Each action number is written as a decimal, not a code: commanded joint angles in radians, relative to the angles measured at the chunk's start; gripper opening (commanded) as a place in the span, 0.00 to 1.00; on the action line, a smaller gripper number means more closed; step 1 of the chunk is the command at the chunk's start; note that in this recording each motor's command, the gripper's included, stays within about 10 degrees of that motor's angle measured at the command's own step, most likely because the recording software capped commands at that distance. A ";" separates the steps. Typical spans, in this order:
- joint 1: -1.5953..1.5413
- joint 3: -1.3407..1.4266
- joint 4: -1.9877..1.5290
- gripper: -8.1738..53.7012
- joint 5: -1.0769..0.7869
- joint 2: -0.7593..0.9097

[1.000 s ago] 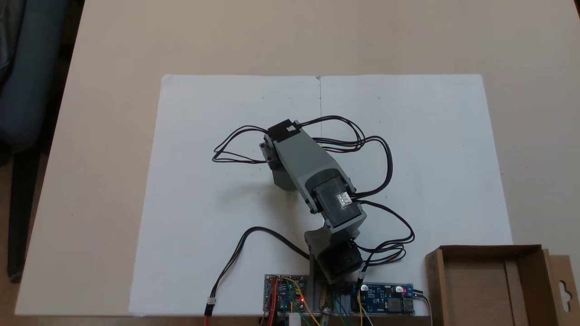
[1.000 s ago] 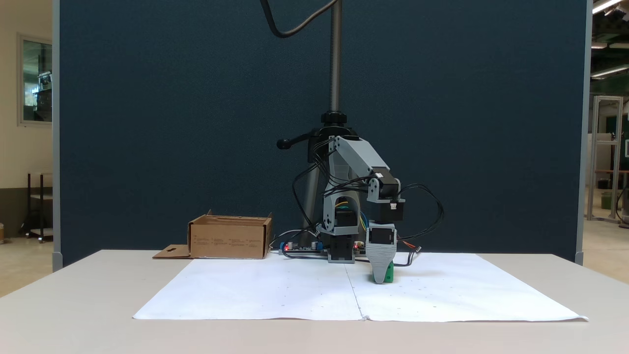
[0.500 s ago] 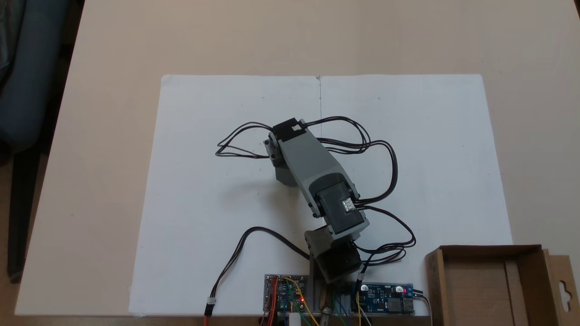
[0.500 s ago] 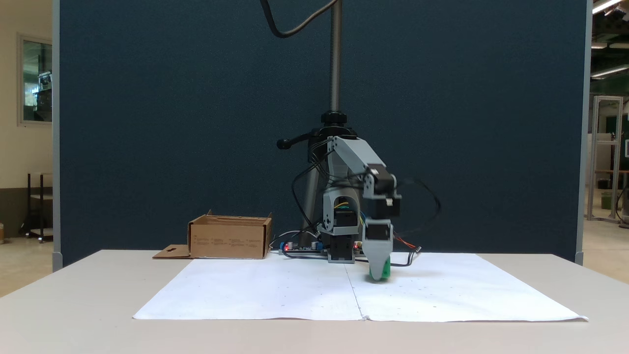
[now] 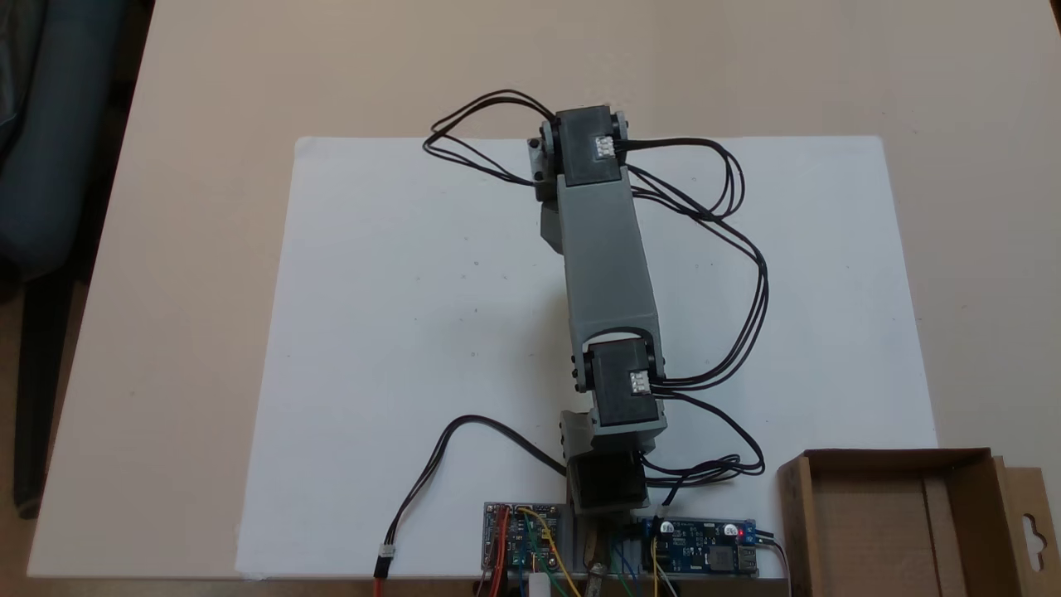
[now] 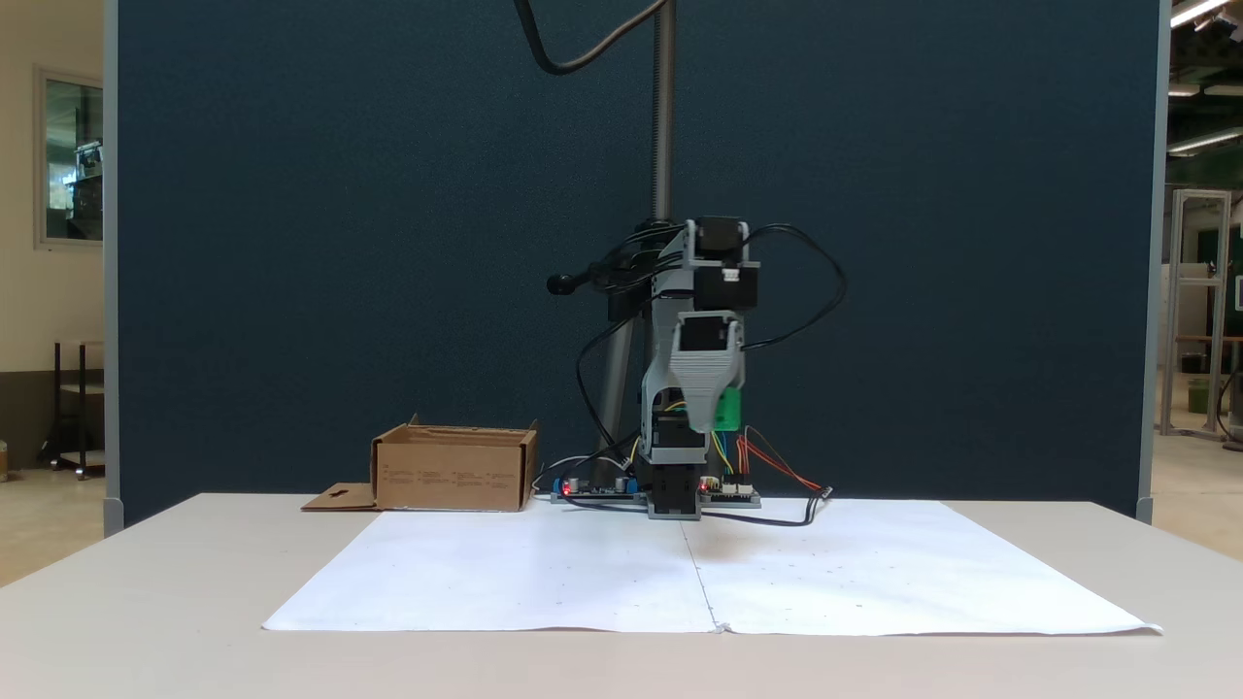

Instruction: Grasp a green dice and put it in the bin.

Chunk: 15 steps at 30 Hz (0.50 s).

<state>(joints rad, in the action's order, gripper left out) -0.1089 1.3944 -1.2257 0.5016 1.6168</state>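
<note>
One pincer hangs well above the white paper sheet, pointing downward, with the green dice held at its tip. From the front, the grey jaw covers the left part of the dice and the green face sticks out on the right side; the pincer is closed on the cube, and the second jaw cannot be made out behind it. The dice is clear of the counter, in the air, with a faint shadow on the paper straight beneath the pincer.

Seen from above, the arm stretches up the picture over the sheet, its black wrist motor near the paper's far edge, and black cables loop off to its right. The pincer itself is hidden under the arm in that view.

The bin sits on the counter well to the left of the pincer in the front view, far lower than it, its flap with the hanger hole folded out flat beside it. Behind and below the pincer, at the arm's base, lie the circuit boards with small red lights, and a dark blue partition stands behind everything.
</note>
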 commanded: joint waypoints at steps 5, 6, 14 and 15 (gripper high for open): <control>0.290 -0.071 -0.064 0.33 -0.233 0.012; 0.345 -0.078 -0.064 0.33 -0.262 0.012; 0.942 -0.120 -0.066 0.33 -0.514 -0.049; 1.007 -0.123 -0.066 0.33 -0.543 -0.061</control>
<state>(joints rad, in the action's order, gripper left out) 0.8099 1.3238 -1.2364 0.0828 1.5463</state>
